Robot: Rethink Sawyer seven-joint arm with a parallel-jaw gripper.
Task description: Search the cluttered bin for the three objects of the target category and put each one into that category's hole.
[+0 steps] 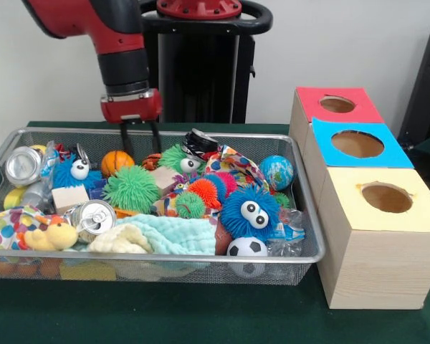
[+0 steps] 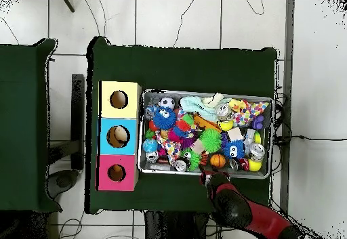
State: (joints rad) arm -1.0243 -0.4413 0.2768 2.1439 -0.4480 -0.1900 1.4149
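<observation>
Fingers (image 1: 149, 137) of the gripper (image 1: 139, 141) hang apart, 2 thin dark prongs with nothing between them, their tips down at the far rim of the wire-mesh bin (image 1: 307, 215). Just below the tips sits a small orange basketball (image 1: 116, 162), and beside it an orange-and-black striped toy partly hidden by other toys. A green spiky ball (image 1: 131, 188) lies a little nearer the camera than the fingers, with a wooden block (image 1: 69, 196) to its side.

Farther from the fingers, across the bin, are a blue furry ball with googly eyes (image 1: 249, 210), an orange spiky ball (image 1: 203, 190), a globe-printed ball (image 1: 276, 171) against the bin's far corner, and a small soccer ball (image 1: 246, 248) at the front rim. 2 drink cans show: one on its side at the corner (image 1: 23, 165) to the other side of the fingers, one tipped near the front (image 1: 93, 216). A pale green cloth (image 1: 179, 234) and a yellow plush toy (image 1: 51, 235) lie along the front edge.

Well apart from the fingers, beside the bin on the green worktop (image 1: 201, 315), stand 3 wooden boxes, each with 1 round hole in its top: a red-topped box (image 1: 335, 105), a blue-topped box (image 1: 355, 143), and a yellow-topped box (image 1: 385, 198). In the overhead view the red arm (image 2: 244, 212) reaches to the bin's edge.
</observation>
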